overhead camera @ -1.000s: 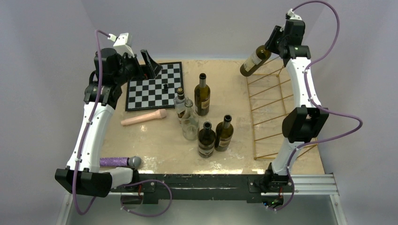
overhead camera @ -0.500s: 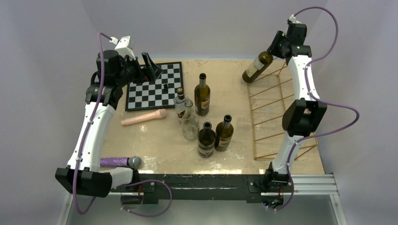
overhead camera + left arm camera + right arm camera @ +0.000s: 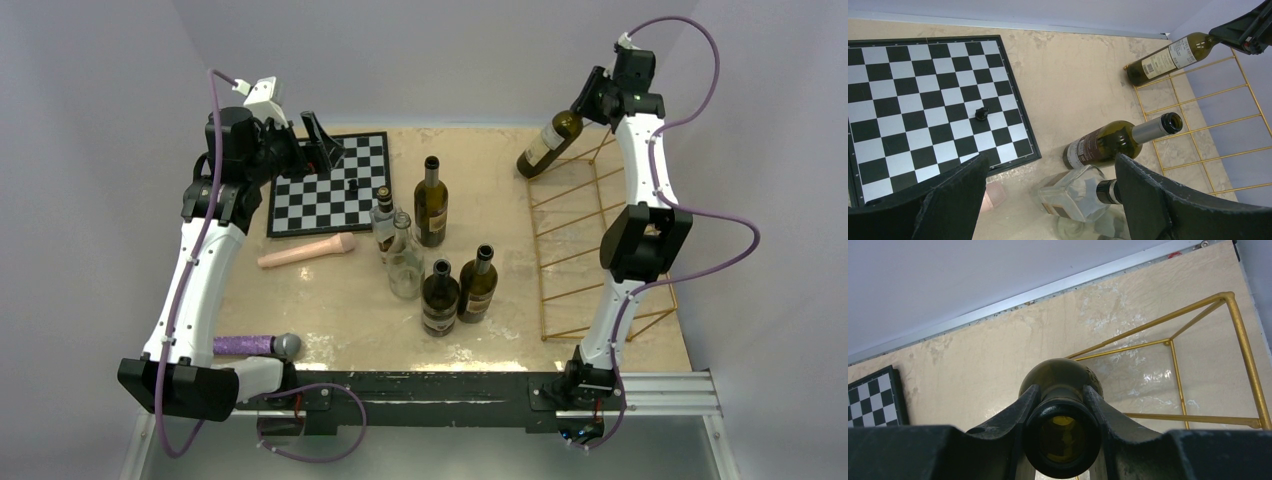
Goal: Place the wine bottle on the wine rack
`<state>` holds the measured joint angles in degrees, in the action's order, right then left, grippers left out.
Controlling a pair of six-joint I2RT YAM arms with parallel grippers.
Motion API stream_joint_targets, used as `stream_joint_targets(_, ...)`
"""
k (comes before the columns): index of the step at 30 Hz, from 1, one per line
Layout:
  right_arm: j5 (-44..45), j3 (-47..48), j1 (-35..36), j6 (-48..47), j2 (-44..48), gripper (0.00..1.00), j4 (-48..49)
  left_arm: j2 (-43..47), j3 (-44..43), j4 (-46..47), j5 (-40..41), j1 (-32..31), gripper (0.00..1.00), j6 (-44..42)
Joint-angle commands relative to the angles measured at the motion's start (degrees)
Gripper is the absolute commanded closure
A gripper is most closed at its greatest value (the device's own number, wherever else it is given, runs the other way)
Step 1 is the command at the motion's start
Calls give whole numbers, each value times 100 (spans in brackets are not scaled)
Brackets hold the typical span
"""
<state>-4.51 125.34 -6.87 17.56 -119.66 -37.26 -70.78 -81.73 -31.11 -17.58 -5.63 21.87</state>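
My right gripper (image 3: 590, 98) is shut on the neck of a green wine bottle (image 3: 547, 144) with a white label. It holds the bottle tilted, base down, at the far left corner of the gold wire wine rack (image 3: 590, 225). In the right wrist view the bottle's mouth (image 3: 1062, 439) sits between my fingers, with the rack's rods (image 3: 1168, 342) beyond. In the left wrist view the bottle (image 3: 1168, 57) has its base at the rack's corner (image 3: 1148, 107). My left gripper (image 3: 322, 135) is open and empty above the chessboard (image 3: 330, 185).
Several bottles stand mid-table: a tall dark one (image 3: 431, 203), two clear ones (image 3: 404, 258), two dark ones (image 3: 458, 288). A pink cylinder (image 3: 306, 251) lies left of them and a purple-handled tool (image 3: 257, 345) near the front. A black chess piece (image 3: 981, 114) stands on the board.
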Motion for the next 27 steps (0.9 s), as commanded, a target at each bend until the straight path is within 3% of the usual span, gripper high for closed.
stream_joint_targets(1, -237, 476, -112, 161, -39, 60, 211, 90, -80, 224, -156, 35, 2, 143)
stream_joint_targets(5, -476, 574, -178, 263, -206, 54, 169, 70, -86, 337, -307, 35, 2, 183)
stream_joint_targets(12, -416, 153, -207, 323, -78, 34, 527, 18, -123, 90, -302, 35, 2, 96)
stream_joint_targets(18, -312, 280, -209, 420, -121, 26, 425, 15, -53, 184, -372, 35, 2, 230)
stream_joint_targets(24, 180, -25, -205, 705, 118, 11, 207, 22, -40, 220, -298, 35, 2, 229)
stream_joint_targets(27, 218, 45, -209, 841, 120, 10, -2, 1, -5, 293, -303, 35, 2, 245)
